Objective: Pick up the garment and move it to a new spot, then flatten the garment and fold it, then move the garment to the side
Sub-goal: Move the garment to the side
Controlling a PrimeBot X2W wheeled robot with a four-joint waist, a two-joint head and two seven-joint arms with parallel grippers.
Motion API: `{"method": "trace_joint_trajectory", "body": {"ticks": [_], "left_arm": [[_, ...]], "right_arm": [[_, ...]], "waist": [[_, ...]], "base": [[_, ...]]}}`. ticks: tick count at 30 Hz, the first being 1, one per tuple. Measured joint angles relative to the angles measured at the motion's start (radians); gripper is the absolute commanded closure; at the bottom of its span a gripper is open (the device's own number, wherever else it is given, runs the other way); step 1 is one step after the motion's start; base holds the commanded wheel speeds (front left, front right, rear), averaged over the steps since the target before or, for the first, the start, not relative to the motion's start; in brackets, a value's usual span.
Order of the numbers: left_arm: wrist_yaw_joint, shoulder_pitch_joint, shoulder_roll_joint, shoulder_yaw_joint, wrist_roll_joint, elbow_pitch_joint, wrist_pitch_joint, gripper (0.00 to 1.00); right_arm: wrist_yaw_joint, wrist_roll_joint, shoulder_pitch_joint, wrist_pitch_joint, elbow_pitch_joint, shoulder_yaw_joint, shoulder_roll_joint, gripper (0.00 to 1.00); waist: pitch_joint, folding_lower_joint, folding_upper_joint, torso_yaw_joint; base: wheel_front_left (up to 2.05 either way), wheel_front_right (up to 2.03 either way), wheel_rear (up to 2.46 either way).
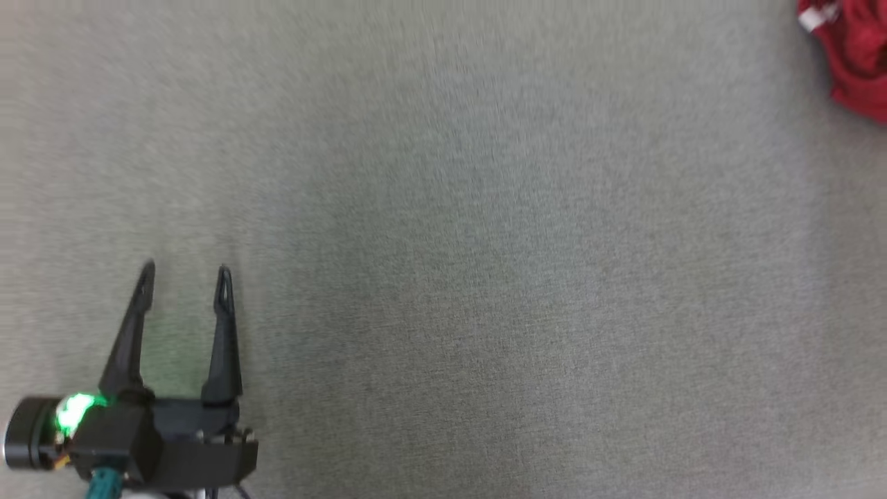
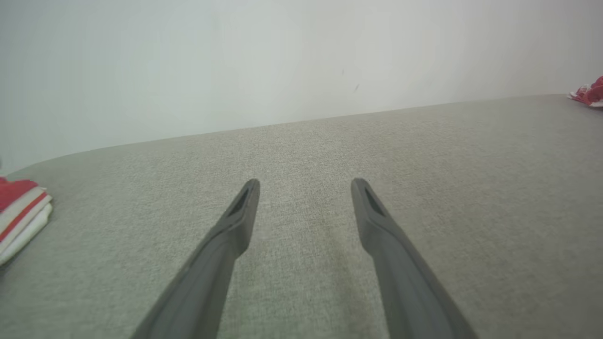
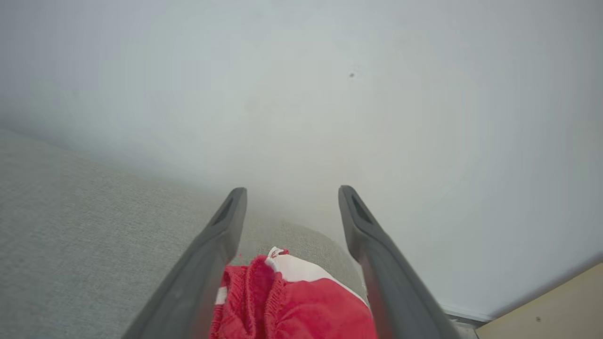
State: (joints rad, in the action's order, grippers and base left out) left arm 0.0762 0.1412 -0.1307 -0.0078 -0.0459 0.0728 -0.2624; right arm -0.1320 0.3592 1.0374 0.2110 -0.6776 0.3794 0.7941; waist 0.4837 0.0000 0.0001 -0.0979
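Left gripper (image 1: 186, 270), lower left of the head view: two long dark fingers spread apart, nothing between them, green light lit on the body behind them. It hangs over bare grey fabric surface (image 1: 485, 277). The left wrist view agrees: left gripper (image 2: 306, 183) parted, only grey weave between the tips and under them.

Right gripper (image 3: 293, 191), right wrist view: fingers likewise wide apart, not clamped on anything. Red garment (image 3: 301, 301) lies bunched low between the finger bases, with a ribbed, gathered red edge and a white panel at its far side. Cannot tell whether the inner faces of the fingers touch the cloth.

Garment position: in the head view the red garment (image 1: 856, 55) sits crumpled in the top right corner, partly cut off by the frame, well apart from the left gripper. White trim shows at its upper left. That view is blurred.

Seen from the left wrist alone:
- a folded red-and-white striped cloth (image 2: 21, 216) at the left edge, lying on the grey surface
- a small part of the red garment (image 2: 591, 94) at the far right, at the back edge of the surface
- pale wall (image 2: 282, 61) behind

Seen from the right wrist alone:
- the surface ends just beyond the garment
- a tan board (image 3: 556, 306) in the lower right corner, in front of the wall
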Motion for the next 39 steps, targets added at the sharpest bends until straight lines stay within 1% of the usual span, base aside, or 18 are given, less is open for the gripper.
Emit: {"method": "trace_joint_trajectory", "body": {"ticks": [4, 5, 14, 19, 29, 34, 39], "left_arm": [[-0.003, -0.044, 0.012, 0.008, -0.003, -0.013, 0.0, 0.0], [-0.003, -0.044, 0.012, 0.008, -0.003, -0.013, 0.0, 0.0], [-0.001, -0.14, 0.034, 0.025, -0.016, -0.051, 0.0, 0.0], [0.004, -0.172, 0.041, 0.035, -0.021, -0.082, 0.0, 0.0], [0.012, -0.224, 0.048, 0.056, -0.02, -0.109, 0.0, 0.0], [0.019, -0.236, 0.052, 0.057, -0.02, -0.125, 0.0, 0.0], [0.026, -0.238, 0.052, 0.062, -0.023, -0.145, 0.0, 0.0]], "right_arm": [[0.0, -0.001, -0.094, 0.018, 0.032, -0.037, -0.091, 0.0], [0.0, -0.001, -0.094, 0.018, 0.032, -0.037, -0.091, 0.0], [0.0, -0.021, -0.325, 0.036, 0.119, -0.142, -0.282, 0.0], [0.0, -0.054, -0.472, 0.043, 0.182, -0.188, -0.367, 0.0], [0.0, -0.081, -0.74, 0.047, 0.31, -0.264, -0.472, 0.0], [0.0, -0.098, -0.864, 0.049, 0.377, -0.327, -0.521, 0.0], [0.0, -0.111, -0.969, 0.05, 0.427, -0.351, -0.577, 0.0]], "waist": [[-0.074, 0.0, -0.0001, 0.015], [-0.074, 0.0, -0.0001, 0.015], [-0.238, -0.0002, -0.0001, 0.058], [-0.316, -0.0003, -0.0002, 0.082], [-0.431, -0.0002, -0.0002, 0.11], [-0.459, -0.0001, -0.0002, 0.112], [-0.474, 0.0, -0.0002, 0.11]], "base": [[0.0, 0.0, 0.0], [0.0, 0.0, 0.0], [0.0, 0.0, 0.0], [0.0, 0.0, 0.0], [0.0, 0.0, 0.0], [0.0, 0.0, 0.0], [0.0, 0.0, 0.0]]}}
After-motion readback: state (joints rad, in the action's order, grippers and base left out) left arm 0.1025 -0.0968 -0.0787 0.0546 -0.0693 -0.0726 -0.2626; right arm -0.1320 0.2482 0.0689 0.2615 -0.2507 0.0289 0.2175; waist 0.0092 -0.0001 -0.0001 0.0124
